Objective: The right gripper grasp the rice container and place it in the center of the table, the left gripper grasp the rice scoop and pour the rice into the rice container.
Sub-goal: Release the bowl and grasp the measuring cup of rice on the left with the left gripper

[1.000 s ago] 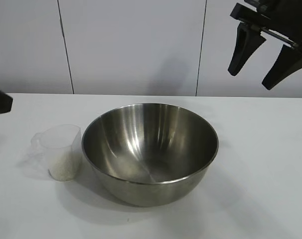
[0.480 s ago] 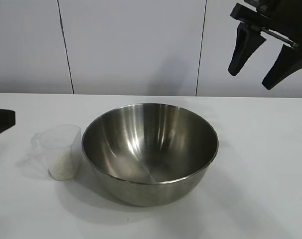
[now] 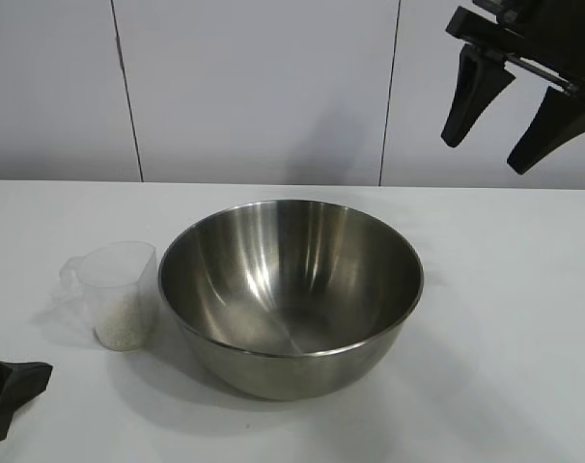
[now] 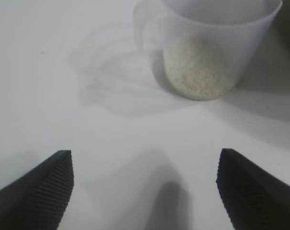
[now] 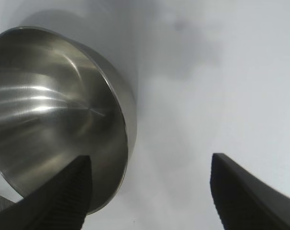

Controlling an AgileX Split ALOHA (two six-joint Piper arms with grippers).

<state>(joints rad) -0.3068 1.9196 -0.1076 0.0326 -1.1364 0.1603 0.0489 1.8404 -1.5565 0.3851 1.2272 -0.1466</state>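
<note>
The rice container [image 3: 291, 289], a wide steel bowl, stands empty in the middle of the white table [image 3: 510, 318]. Just left of it is the rice scoop [image 3: 114, 289], a translucent cup with white rice [image 3: 119, 318] in its lower half. My left gripper [image 3: 11, 391] shows only at the front left corner, low over the table. In its wrist view it is open [image 4: 145, 158], with bare table between the fingers and the scoop [image 4: 207, 43] ahead. My right gripper [image 3: 486, 152] hangs open, high at the back right. Its wrist view [image 5: 150, 160] looks down past the bowl's rim [image 5: 128, 124].
A white panelled wall [image 3: 254, 87] runs behind the table. Bare tabletop lies to the right of the bowl and along the front edge.
My left gripper has come down from the left edge at mid-height to the front left corner, nearer the scoop's side. The right gripper, bowl and scoop have stayed put.
</note>
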